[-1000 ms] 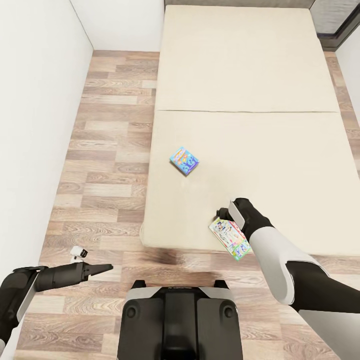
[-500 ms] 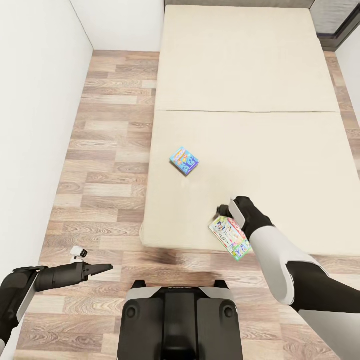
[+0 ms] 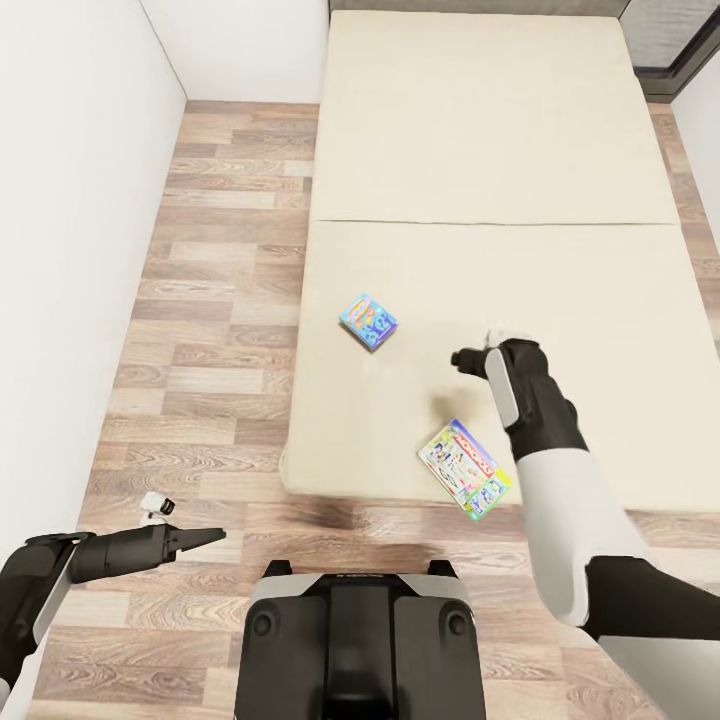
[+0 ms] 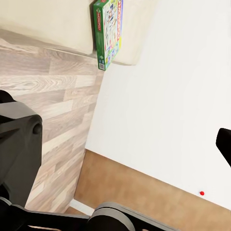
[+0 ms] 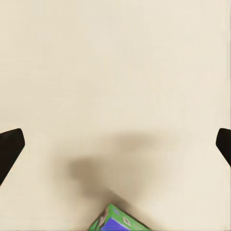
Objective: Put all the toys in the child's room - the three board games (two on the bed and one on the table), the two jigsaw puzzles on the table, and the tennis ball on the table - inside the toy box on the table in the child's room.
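**Right claw spread wide over the bed, holding nothing; green board game lies flat just behind it**

Your right gripper (image 3: 468,358) hangs above the bed (image 3: 560,150) with its jaws spread wide. In the right wrist view the two fingertips (image 5: 9,147) sit at opposite edges of the picture, with bare mattress between them and nothing in the grip. A soft shadow lies on the sheet under the claw.

The green board game (image 3: 465,468) lies flat on the mattress, behind the right claw toward your base, at the near edge of the bed and apart from the fingers. One corner of it (image 5: 115,220) shows in the right wrist view, just short of the gap between the fingertips. The left wrist view shows the same box (image 4: 108,31) from the side, resting on the mattress edge above the wooden floor (image 3: 220,290).

The blue board game (image 3: 368,321) lies flat further across the bed, to the left of the right claw and slightly beyond it, well apart from the green one.

Your left gripper (image 3: 205,538) is held low over the floor, beside the base (image 3: 360,630) and well short of the bed. Its fingers are spread wide open and hold nothing.
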Available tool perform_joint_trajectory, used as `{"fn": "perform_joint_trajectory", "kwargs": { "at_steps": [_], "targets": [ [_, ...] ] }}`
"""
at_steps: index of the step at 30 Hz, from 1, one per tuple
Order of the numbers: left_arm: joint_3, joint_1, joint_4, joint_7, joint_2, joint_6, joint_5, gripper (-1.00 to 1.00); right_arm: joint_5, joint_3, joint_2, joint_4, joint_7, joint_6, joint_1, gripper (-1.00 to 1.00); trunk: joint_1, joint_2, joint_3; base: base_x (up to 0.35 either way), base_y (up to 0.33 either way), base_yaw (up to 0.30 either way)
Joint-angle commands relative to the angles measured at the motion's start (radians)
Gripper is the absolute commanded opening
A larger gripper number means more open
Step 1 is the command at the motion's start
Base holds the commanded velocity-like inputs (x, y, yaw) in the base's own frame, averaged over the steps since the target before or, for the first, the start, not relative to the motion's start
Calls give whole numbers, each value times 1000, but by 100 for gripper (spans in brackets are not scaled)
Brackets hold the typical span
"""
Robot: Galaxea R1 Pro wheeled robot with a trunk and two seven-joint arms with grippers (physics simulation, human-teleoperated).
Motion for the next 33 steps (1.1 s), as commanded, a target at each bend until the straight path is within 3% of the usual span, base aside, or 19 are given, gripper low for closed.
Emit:
{"fn": "perform_joint_trajectory", "kwargs": {
  "at_steps": [1, 8, 11, 14, 15, 16, 17, 20, 21, 25, 29, 30, 33],
  "targets": [
    [-1, 0, 0, -4, 0, 11, 0, 100, -11, -2, 1, -32, -8, 17, 8, 100, 1, -1, -1, 0, 0, 0],
    [-1, 0, 0, -4, 0, 11, 0, 100, -21, -18, 1, -252, -2, 133, 91, 100, 1, -1, -1, 0, 0, 0],
    [-1, 0, 0, -4, -1, 11, 0, 100, -51, -61, 1, -350, 0, 172, 150, 100, 1, -1, -1, 0, 0, 0],
    [-1, 0, 0, -4, -1, 11, 0, 100, -134, -123, 3, -469, 6, 193, 221, 100, 1, -1, -1, 0, 0, 0],
    [-1, 0, 0, -4, -1, 11, 0, 100, -199, -149, 3, -522, 8, 193, 275, 100, 1, -1, -1, 0, 0, 0],
    [-1, 0, 0, -4, -1, 11, 0, 100, -237, -160, 3, -541, 9, 193, 306, 100, 1, -1, -1, 0, 0, 0],
    [-1, 0, 0, -4, -1, 11, 0, 100, -320, -180, 2, -568, 12, 193, 374, 100, 1, -1, -1, 0, 0, 0],
    [-1, 0, 0, -4, 0, 11, 0, 100, -452, -203, 2, -590, 21, 193, 474, 100, 1, -1, -1, 0, 0, 0],
    [0, 0, 0, -4, 0, 11, 0, 100, -532, -216, 1, -599, 30, 192, 533, 100, 1, -1, -1, 0, 0, 0],
    [0, 0, 0, -4, 1, 11, 0, 100, -676, -242, 0, -609, 82, 162, 642, 100, 1, -1, -1, 0, 0, 0],
    [0, 0, 0, -4, 1, 11, 0, 100, -728, -262, -1, -612, 195, 131, 708, 100, 1, -1, -1, 0, 0, 0],
    [0, 0, 0, -4, 1, 11, 0, 100, -740, -269, -1, -613, 274, 117, 738, 100, 1, -1, -1, 0, 0, 0],
    [0, 0, 0, -4, 1, 11, 0, 100, -749, -276, -7, -614, 403, 91, 779, 100, 1, -1, 0, 0, 0, -17]
  ]
}}
